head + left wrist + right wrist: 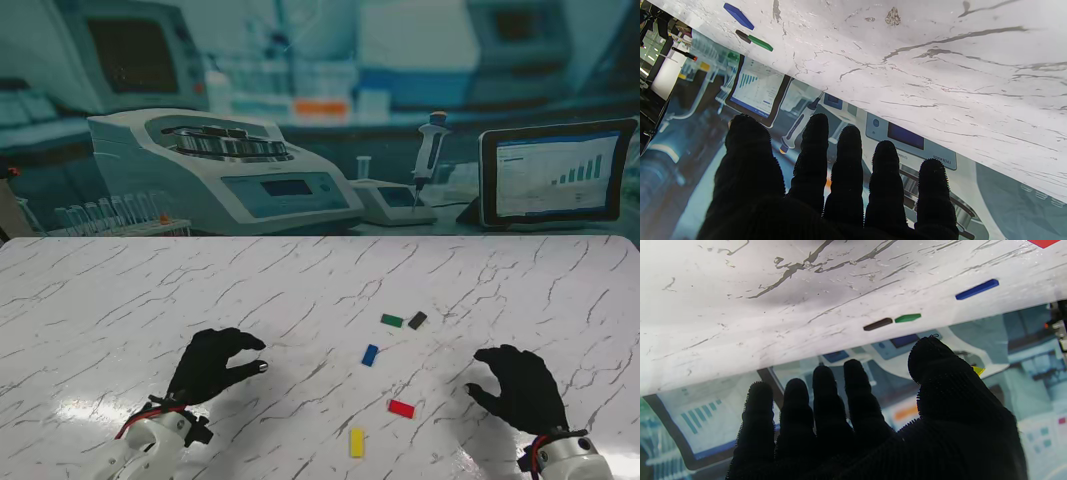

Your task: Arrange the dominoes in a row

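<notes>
Five dominoes lie flat and scattered on the marble worktop [100, 300]: green domino [392, 321] just beside black domino [417, 320] at the far end, blue domino [370, 355], red domino [401, 408], yellow domino [357, 442] nearest. Left robot hand [213, 365] and right robot hand [520, 387] flank them, both empty, fingers loosely curled and apart. Risk: thin flat pieces on a glossy surface may skid from gloved fingertips, and reaching for green could knock black.

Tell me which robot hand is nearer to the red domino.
Right. The right robot hand sits just to the right of the flat red rectangular domino, at about the same depth. The left robot hand is well to its left, with bare marble-patterned table between.
</notes>
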